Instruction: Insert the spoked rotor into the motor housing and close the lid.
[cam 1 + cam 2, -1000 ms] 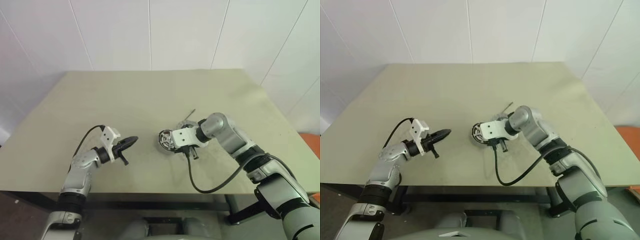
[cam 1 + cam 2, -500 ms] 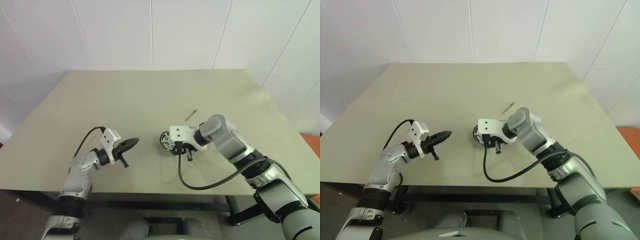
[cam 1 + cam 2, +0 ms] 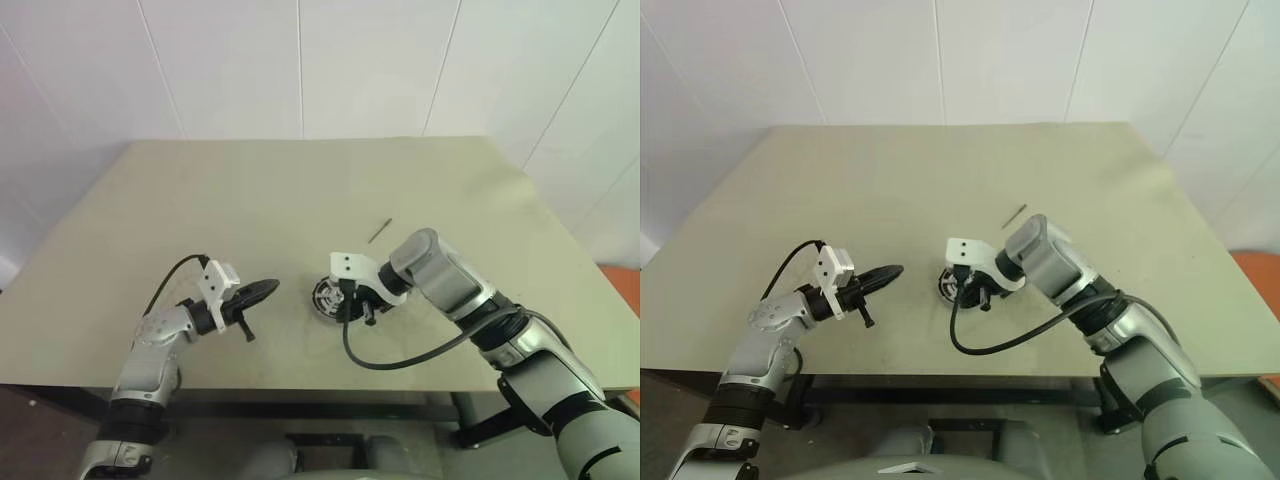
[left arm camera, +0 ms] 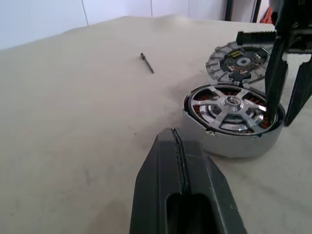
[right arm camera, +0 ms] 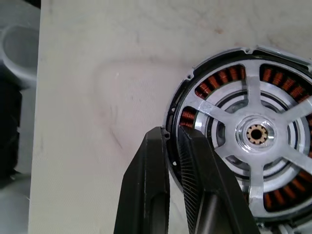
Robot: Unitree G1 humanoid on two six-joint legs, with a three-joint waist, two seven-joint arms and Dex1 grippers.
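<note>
Right gripper is pinching motor housing rim between nearly-together jaws; keeping it level; left gripper jaws together, idling

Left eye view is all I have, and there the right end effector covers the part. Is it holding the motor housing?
Observer: Yes. In the right wrist view, the right end effector is closed on the rim of the motor housing, with the rim between its two fingers.
Operator: Is the spoked rotor inside the housing?
Observer: Yes. The left wrist view shows the spoked rotor, with its silver hub, sitting inside the housing.
Operator: And the left end effector?
Observer: The left end effector is shut with nothing in it, and it points toward the housing.
</note>
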